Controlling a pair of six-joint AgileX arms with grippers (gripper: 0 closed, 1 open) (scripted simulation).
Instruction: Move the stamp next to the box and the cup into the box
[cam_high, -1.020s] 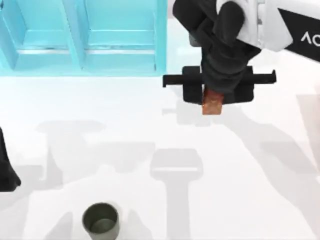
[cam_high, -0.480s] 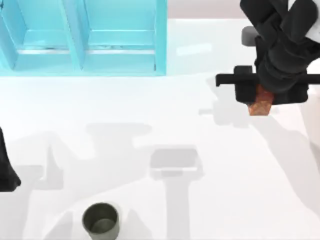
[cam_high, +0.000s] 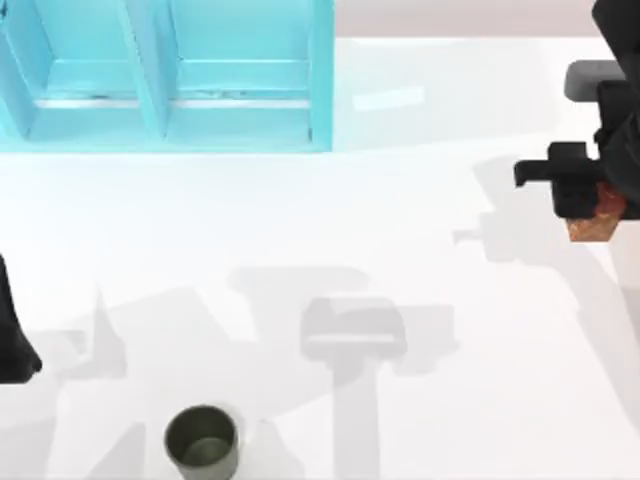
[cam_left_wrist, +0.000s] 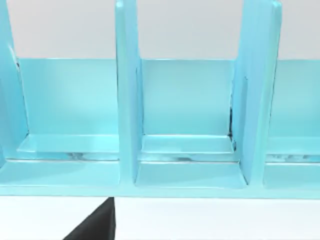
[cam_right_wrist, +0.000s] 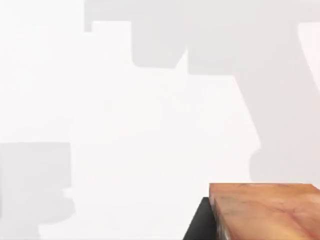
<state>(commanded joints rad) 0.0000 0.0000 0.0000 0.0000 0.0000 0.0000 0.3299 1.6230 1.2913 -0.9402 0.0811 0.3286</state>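
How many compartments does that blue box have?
3 can be seen in the glossy turquoise box, side by side in the left wrist view: left, middle, right. More may lie beyond the picture's edges.

Matte black right tool (cam_high: 598, 200) with blocky crossbar body.

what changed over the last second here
The right gripper, shut on the stamp, carried it from beside the box toward the table's right edge, away from the box. The cup, the box and the parked left gripper stayed put.
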